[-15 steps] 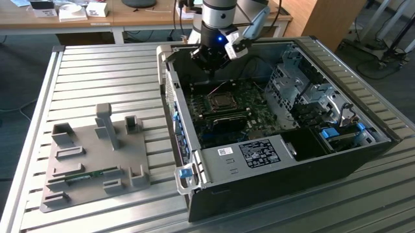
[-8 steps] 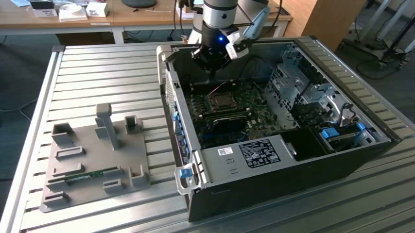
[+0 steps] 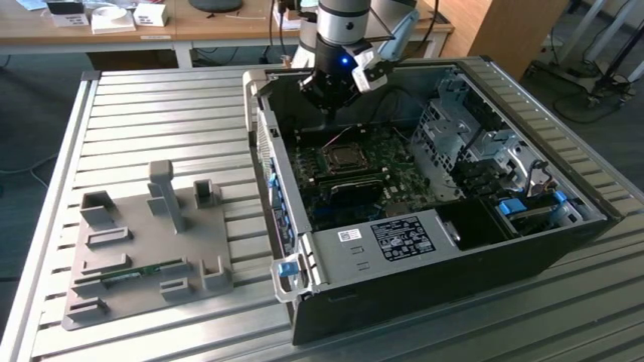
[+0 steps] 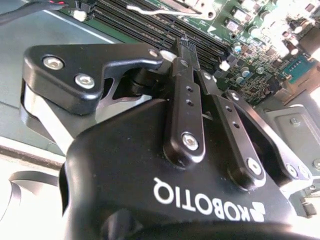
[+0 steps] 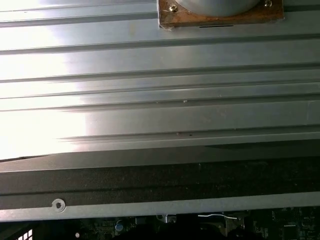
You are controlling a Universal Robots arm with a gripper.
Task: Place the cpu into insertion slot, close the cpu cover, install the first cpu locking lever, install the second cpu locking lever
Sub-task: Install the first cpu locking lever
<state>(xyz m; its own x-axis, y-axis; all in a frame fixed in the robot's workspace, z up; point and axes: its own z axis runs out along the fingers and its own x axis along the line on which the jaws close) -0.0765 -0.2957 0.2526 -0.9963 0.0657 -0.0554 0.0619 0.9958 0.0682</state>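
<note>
Gripper (image 3: 332, 111) hovering inside open computer case (image 3: 433, 294), fingers (image 4: 185, 100) pressing together, nothing visibly pinched. Insertion slot (image 3: 342, 159) sitting on green board, near fingertips. Judgement: closed tip suiting pushing socket hardware. Whether cpu is seated: cannot tell.

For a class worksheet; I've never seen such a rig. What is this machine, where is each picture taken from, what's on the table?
A robot arm ending in a gripper. The exterior view, from off the arm, shows it hanging over an open computer case, near the insertion slot. The case stands on a ribbed table beside a grey fixture plate. Both wrist views ride on the arm: the second wrist view looks along the gripper, the first wrist view at the table. Whether it holds anything is unclear.
</note>
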